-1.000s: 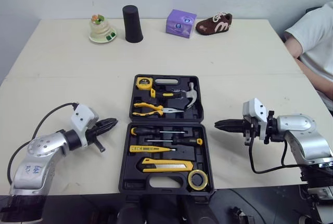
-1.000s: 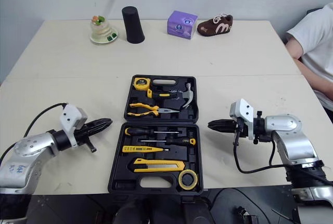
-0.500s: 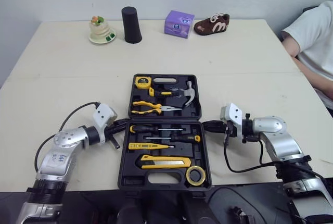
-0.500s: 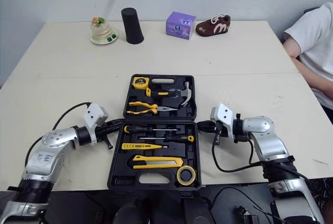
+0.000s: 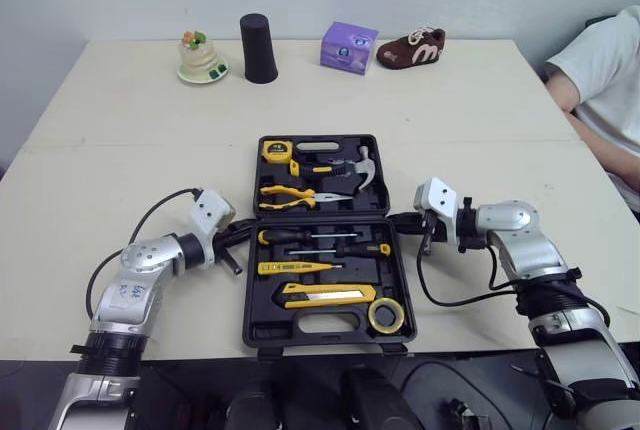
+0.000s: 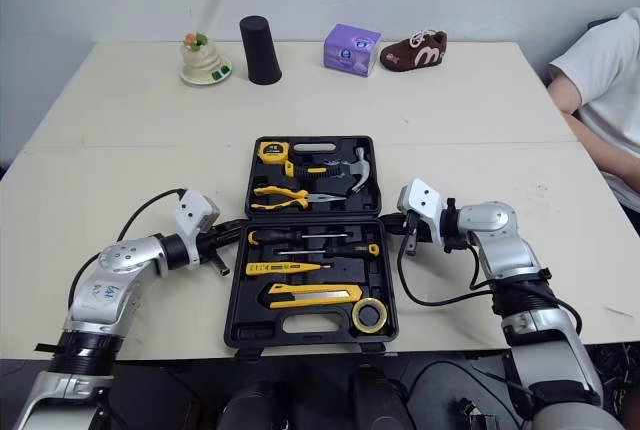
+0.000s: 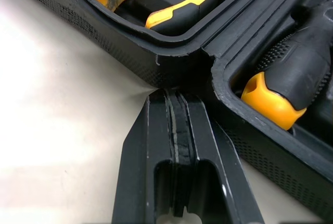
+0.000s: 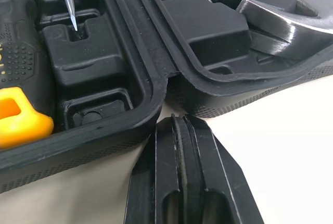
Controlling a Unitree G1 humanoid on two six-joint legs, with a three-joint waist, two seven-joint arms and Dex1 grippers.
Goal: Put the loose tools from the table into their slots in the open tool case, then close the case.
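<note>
Two ends of one hinge: my left gripper (image 5: 245,234) and my right gripper (image 5: 398,219) at the open tool case (image 5: 251,295)

The tool case lies flat and wide open in the middle of the table (image 5: 130,150), its far half toward the wall, its near half toward me. My left gripper has its two black fingers pressed tight together, holding nothing; the tips sit at the notch where the two halves meet on my left, touching the case wall or all but, I cannot tell which. My right gripper is the same at the other end of the hinge: fingers closed on each other, empty, tips just at the gap between the halves.

In the far half lie a tape measure (image 5: 277,151), a hammer (image 5: 362,168) and pliers (image 5: 290,195). In the near half lie screwdrivers (image 5: 300,238), a utility knife (image 5: 325,294) and a roll of tape (image 5: 384,315).

Along the far edge of the table, well apart from the case, stand a black cup (image 5: 259,48), a purple box (image 5: 348,46) and a brown shoe (image 5: 410,47). A person in a white sleeve (image 5: 600,60) sits at my right
</note>
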